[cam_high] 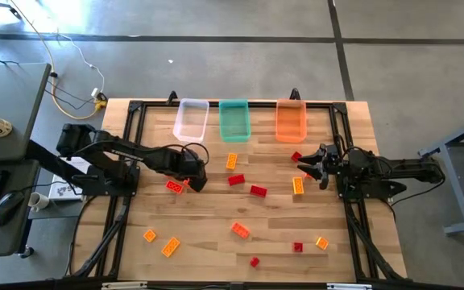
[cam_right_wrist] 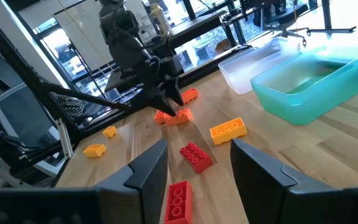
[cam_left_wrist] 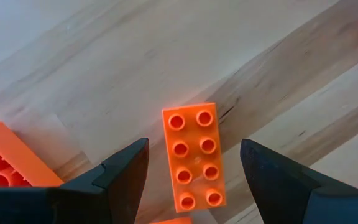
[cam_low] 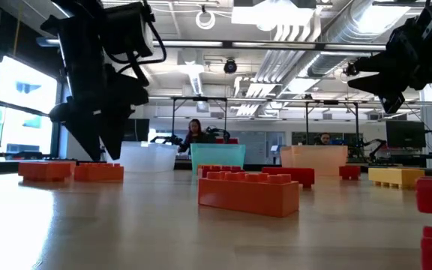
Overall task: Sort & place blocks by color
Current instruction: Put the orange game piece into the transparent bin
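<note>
— The left gripper (cam_left_wrist: 191,168): what is it doing?
— Hovering with fingers spread, straddling an orange-red oblong block (cam_left_wrist: 191,157) lying flat on the table (cam_high: 216,234).
— And the right gripper (cam_high: 311,163)?
— Waiting, jaws parted, holding nothing, near the orange bin (cam_high: 291,121).

A pale wooden tabletop (cam_high: 216,234) carries everything. Red, orange-red and yellow-orange blocks (cam_high: 240,230) lie scattered across it. At its far edge a clear bin (cam_high: 191,119), a teal bin (cam_high: 234,120) and an orange bin (cam_high: 291,121) stand in a row.
</note>
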`<move>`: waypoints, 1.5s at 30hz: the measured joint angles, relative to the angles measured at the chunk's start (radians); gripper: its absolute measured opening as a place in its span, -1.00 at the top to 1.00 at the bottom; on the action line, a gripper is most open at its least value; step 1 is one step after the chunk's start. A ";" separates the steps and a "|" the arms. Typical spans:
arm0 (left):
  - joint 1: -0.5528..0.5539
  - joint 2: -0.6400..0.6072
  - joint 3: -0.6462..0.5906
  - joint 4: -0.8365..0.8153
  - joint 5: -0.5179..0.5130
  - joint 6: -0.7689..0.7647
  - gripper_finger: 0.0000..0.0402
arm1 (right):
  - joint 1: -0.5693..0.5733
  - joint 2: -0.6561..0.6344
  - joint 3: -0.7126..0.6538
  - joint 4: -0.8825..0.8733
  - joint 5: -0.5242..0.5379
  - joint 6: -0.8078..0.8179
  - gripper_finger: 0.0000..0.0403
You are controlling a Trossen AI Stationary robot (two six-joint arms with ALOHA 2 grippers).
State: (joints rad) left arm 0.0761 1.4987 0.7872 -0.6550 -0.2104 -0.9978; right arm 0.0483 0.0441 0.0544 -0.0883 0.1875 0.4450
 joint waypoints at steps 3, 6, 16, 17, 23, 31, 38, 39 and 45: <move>-0.005 0.024 0.000 0.001 -0.001 -0.018 -0.21 | 0.000 0.000 0.000 0.000 0.000 0.000 0.20; -0.006 0.048 0.000 0.003 -0.003 -0.023 -0.21 | 0.000 0.000 0.000 0.000 0.000 0.000 0.20; -0.006 0.125 0.003 0.008 0.006 -0.023 -0.19 | 0.000 0.000 0.000 0.000 0.000 0.000 0.20; -0.006 0.128 0.004 0.010 0.008 -0.021 -0.17 | 0.000 0.000 0.000 0.000 0.000 0.000 0.20; -0.006 0.130 0.003 0.028 0.021 0.045 0.14 | 0.000 0.000 0.000 0.000 0.000 0.000 0.20; 0.009 0.098 -0.002 0.027 0.055 0.192 0.44 | 0.000 0.000 0.000 0.000 0.000 0.000 0.20; 0.020 0.007 -0.003 0.045 0.062 0.300 0.44 | 0.000 0.000 0.000 0.000 0.000 0.000 0.20; 0.025 -0.012 -0.003 0.056 0.054 0.316 0.44 | 0.000 0.000 0.000 0.000 0.000 0.000 0.20; 0.085 -0.133 -0.002 0.079 0.000 0.442 0.44 | 0.000 0.001 0.000 0.000 0.000 0.000 0.20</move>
State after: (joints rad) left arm 0.1608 1.3658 0.7853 -0.5758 -0.2099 -0.5560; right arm 0.0486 0.0448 0.0540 -0.0880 0.1875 0.4450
